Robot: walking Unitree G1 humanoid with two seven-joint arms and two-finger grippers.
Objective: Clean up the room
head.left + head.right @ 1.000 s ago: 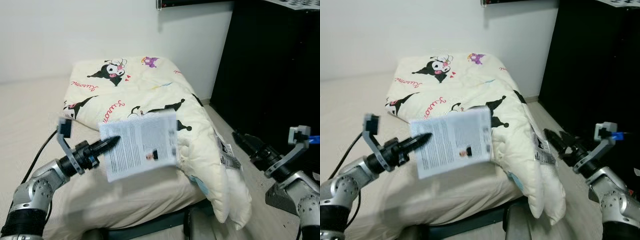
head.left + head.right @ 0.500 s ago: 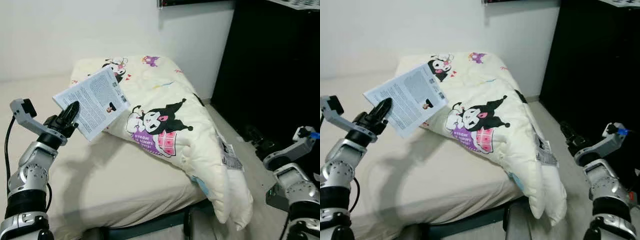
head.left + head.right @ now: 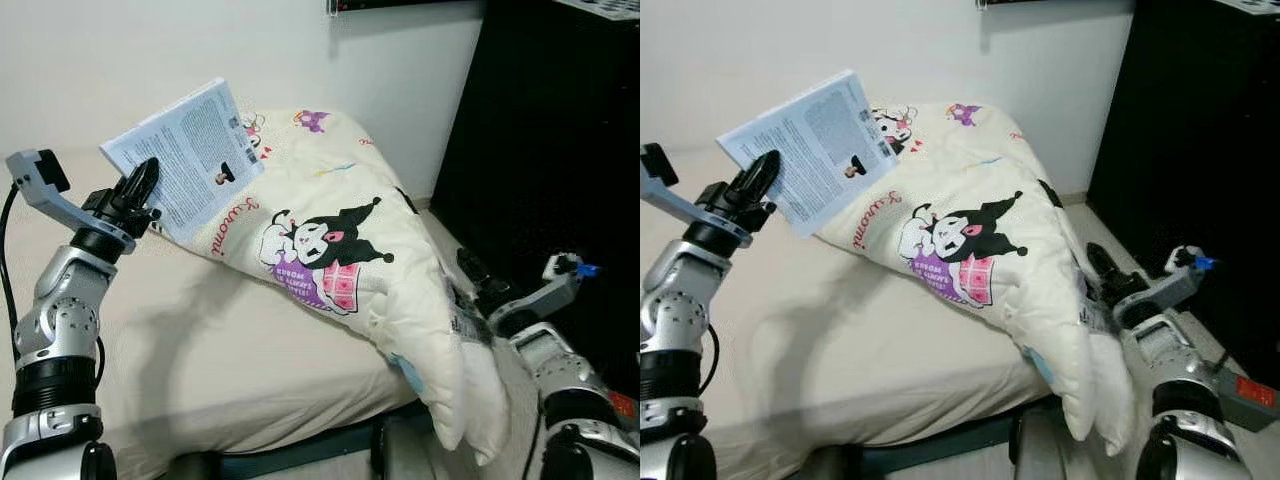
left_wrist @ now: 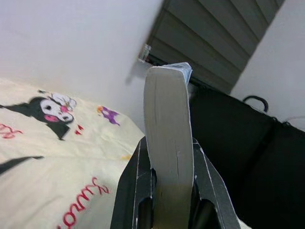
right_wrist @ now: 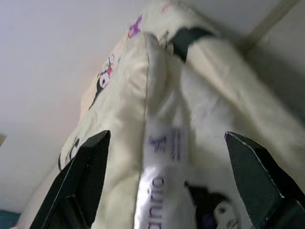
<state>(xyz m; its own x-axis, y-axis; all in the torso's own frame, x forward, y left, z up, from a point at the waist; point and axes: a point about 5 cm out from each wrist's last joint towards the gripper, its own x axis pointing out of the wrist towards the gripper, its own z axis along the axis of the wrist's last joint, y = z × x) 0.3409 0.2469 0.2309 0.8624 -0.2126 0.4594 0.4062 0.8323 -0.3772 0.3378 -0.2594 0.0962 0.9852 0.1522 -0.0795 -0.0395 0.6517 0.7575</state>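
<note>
The printed text and small portrait on the book's (image 3: 185, 155) back cover are too small to read. Its front cover faces away. In the left wrist view the left gripper's (image 4: 167, 164) 2 fingers are cut off by the picture's edge. The bed (image 3: 230, 350) is cut off at the left and near edges. The duvet's (image 3: 340, 250) white label (image 5: 159, 202) is blurred, its lettering illegible. The right gripper's (image 3: 470, 272) fingertips merge with the dark cabinet (image 3: 560, 130) behind.

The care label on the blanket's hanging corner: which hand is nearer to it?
Right. The right hand, open, is just beside the care label; the left hand holds the book across the bed.
</note>
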